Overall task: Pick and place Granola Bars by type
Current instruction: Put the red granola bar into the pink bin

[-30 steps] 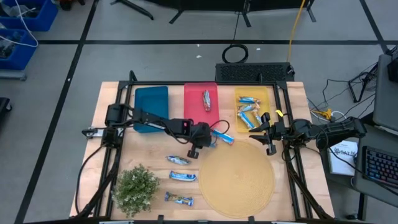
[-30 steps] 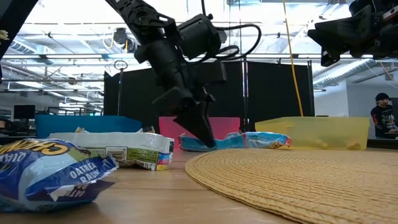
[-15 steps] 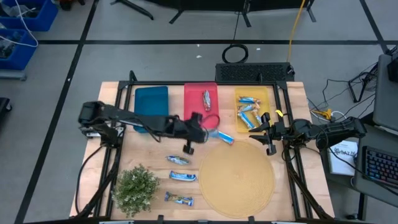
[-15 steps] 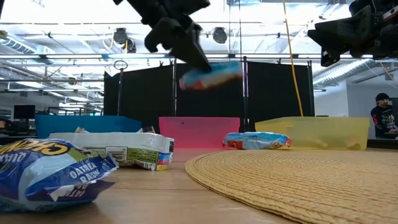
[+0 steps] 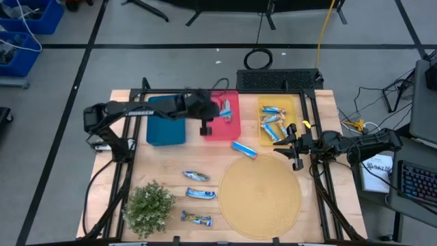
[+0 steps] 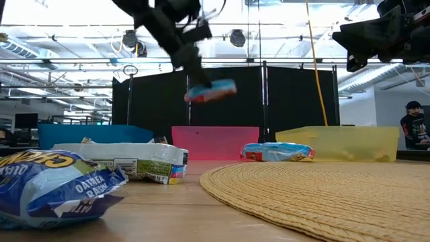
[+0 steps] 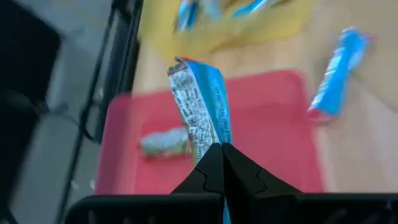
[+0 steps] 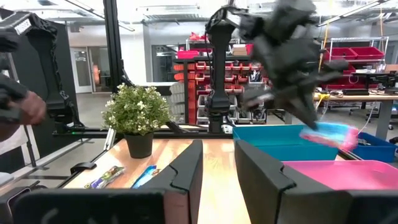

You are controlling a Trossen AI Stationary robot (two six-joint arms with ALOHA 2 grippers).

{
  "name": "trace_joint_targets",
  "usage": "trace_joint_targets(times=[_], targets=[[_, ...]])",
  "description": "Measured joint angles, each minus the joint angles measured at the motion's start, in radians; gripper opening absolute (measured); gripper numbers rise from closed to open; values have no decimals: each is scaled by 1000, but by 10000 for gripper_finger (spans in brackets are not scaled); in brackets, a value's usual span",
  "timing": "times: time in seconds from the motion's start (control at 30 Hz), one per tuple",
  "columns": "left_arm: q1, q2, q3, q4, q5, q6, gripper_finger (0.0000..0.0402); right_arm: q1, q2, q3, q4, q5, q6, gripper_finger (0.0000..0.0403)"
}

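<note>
My left gripper point(image 5: 207, 117) is shut on a blue-and-white granola bar point(image 7: 198, 102) above the red tray point(image 5: 235, 126), which holds one brownish bar point(image 5: 226, 109). The held bar also shows in the low view point(image 6: 211, 89). Several blue bars lie in the yellow tray point(image 5: 272, 121). One blue bar point(image 5: 244, 149) lies on the table by the round mat, and three more point(image 5: 201, 193) lie near the plant. My right gripper point(image 5: 287, 145) waits open and empty at the table's right, beside the yellow tray. My left gripper pinches one end of the bar point(image 7: 208, 142) between its two fingertips point(image 7: 231, 163). The bar's length sticks out past them. In the low view the fingers slant downward and the bar hangs just below them, almost level. It is lifted clear, high above the red tray.
A blue tray point(image 5: 166, 119) stands left of the red one. A round woven mat point(image 5: 259, 195) covers the near right of the table. A green potted plant point(image 5: 150, 207) stands at the near left corner. A person shows far off at the right point(image 6: 411, 124).
My left gripper has taken the blue bar up off the table beside the mat. It has carried it upward and toward the table's far edge, a little leftward. The bar is now lifted clear, over the red tray.
</note>
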Motion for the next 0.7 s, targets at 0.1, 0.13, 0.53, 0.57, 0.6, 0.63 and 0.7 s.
trace_joint_targets(times=[0.1,0.13,0.53,0.57,0.6,0.63,0.7], targets=[[71,38,0,20,57,-70,12,0,0,0,0,0,0,86],[88,48,0,17,81,-85,16,0,0,0,0,0,0,87],[88,156,0,24,132,-94,60,0,0,0,0,0,0,87],[77,156,0,26,133,-94,73,0,0,0,0,0,0,87],[65,155,0,40,133,-105,87,0,0,0,0,0,0,87],[51,155,0,60,136,-121,102,0,0,0,1,0,0,86],[11,154,0,94,154,-137,135,0,0,0,0,0,0,86]])
